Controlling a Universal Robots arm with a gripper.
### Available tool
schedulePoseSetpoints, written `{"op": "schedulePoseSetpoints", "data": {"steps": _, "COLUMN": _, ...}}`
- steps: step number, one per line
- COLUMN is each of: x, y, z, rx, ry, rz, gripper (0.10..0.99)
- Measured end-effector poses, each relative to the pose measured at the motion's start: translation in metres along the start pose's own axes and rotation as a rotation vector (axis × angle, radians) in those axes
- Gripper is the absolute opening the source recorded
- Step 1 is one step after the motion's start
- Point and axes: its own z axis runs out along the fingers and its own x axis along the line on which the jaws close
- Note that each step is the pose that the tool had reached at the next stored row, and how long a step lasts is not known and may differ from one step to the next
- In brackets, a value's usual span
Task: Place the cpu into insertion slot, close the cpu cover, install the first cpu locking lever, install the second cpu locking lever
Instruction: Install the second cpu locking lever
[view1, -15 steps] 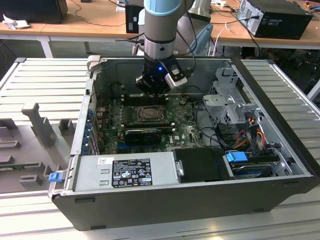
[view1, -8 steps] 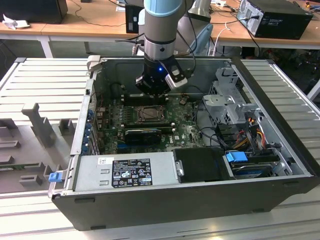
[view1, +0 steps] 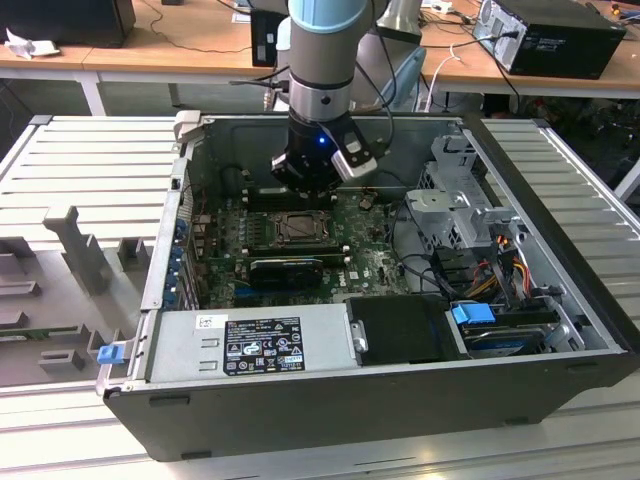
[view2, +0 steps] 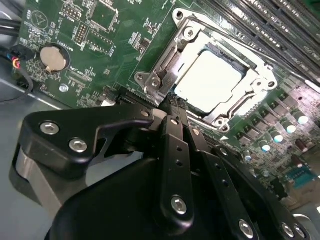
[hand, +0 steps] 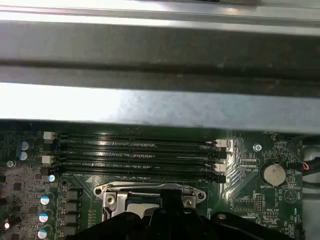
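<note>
The cpu (view2: 207, 80) lies in the insertion slot (view1: 300, 228) with the cpu cover (view2: 250, 75) shut over it (pale top showing through the window). My gripper (view2: 172, 102), fingers pressed together, hangs at the frame's edge inside the open computer case (view1: 560, 290).

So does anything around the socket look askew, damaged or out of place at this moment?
Nothing stands out. The cpu lies flat and square in the insertion slot, with the cpu cover down around it. The gripper sits at the socket's edge. The motherboard shows no debris or loose parts.
</note>
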Motion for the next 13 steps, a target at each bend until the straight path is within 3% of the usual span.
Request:
{"op": "schedulePoseSetpoints", "data": {"steps": 2, "x": -0.0002, "y": -0.0001, "z": -0.0078, "rx": 0.0, "ry": 0.0, "rz": 0.001, "gripper": 0.106}}
{"op": "schedulePoseSetpoints", "data": {"steps": 13, "x": 0.0006, "y": -0.0192, "z": -0.0094, "rx": 0.0, "ry": -0.0002, "rz": 0.002, "gripper": 0.106}}
